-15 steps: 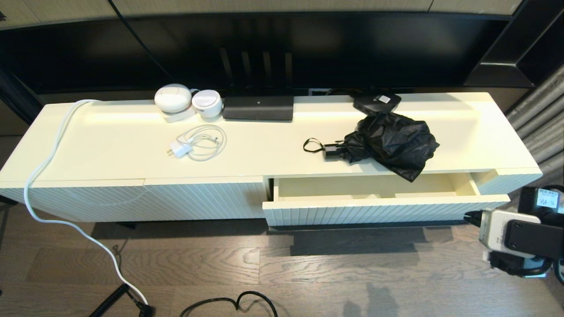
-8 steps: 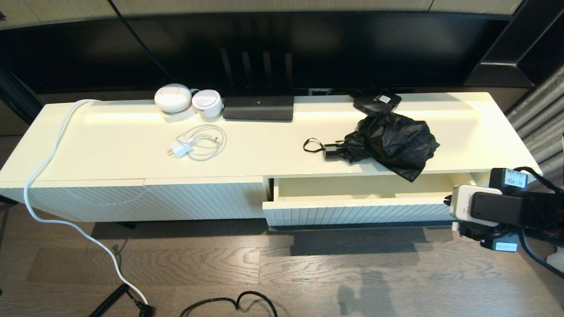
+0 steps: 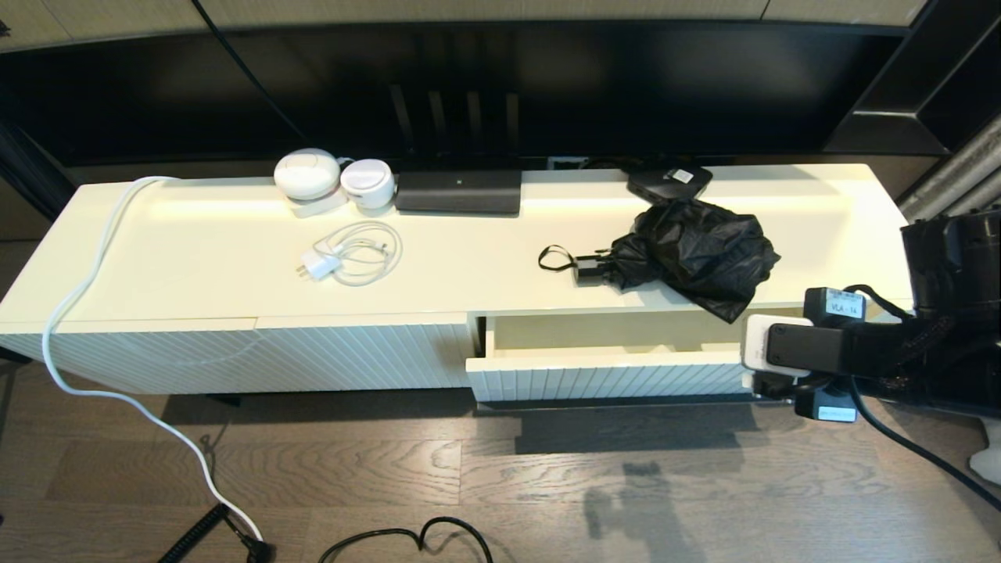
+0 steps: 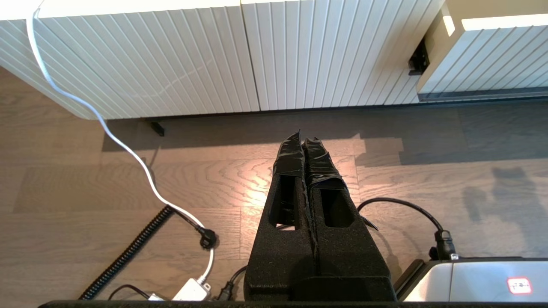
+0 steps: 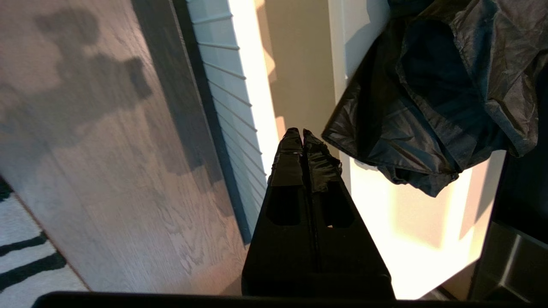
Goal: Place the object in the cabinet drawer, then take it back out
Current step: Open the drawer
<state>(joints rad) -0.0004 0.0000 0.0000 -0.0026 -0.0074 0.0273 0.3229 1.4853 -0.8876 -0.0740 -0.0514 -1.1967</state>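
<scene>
The black folding umbrella (image 3: 688, 254) lies on the cabinet top above the open drawer (image 3: 610, 377). Its loose fabric overhangs the edge, and its handle and wrist loop point left. The drawer's cream interior (image 3: 626, 332) holds nothing. My right arm (image 3: 790, 348) hovers at the drawer's right end. In the right wrist view the right gripper (image 5: 298, 132) is shut and empty, over the drawer's front rim (image 5: 252, 85), with the umbrella (image 5: 441, 94) close beside it and not touching. My left gripper (image 4: 303, 139) is shut and empty, parked low over the floor before the ribbed panel (image 4: 171, 55).
On the cabinet top sit a white charger with coiled cable (image 3: 348, 254), two white round devices (image 3: 306, 173), a long black box (image 3: 458, 191) and a flat black box with a white sticker (image 3: 669, 181). A white cable (image 3: 78, 313) trails to the floor, beside black cords (image 3: 407, 539).
My right arm has moved left and down from the lower right to the drawer's right end. The umbrella and the drawer have not moved.
</scene>
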